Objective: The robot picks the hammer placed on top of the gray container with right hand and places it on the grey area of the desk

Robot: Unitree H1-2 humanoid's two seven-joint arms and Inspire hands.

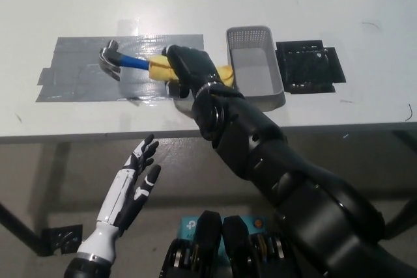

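White desk (pixel 313 4) fills the far half of the view, near edge running across the middle, floor below it. Grey area (pixel 78 73), taped foil-like patch, lies on the left part of the desk. Black arm reaches in from bottom right up to the desk middle. Gray container (pixel 255 89), open tray, sits right of centre, just right of the right hand (pixel 189 68); black square pad (pixel 309 66) lies just right of the container. Right hand is closed around the hammer (pixel 133 63) at its yellow grip, hiding most of the grip. Blue shaft sticks out left, metal head over the grey area, its shadow on the foil; can't tell if head touches. Left hand (pixel 133 183), white, hangs below the desk edge at lower left, fingers spread, holding nothing.
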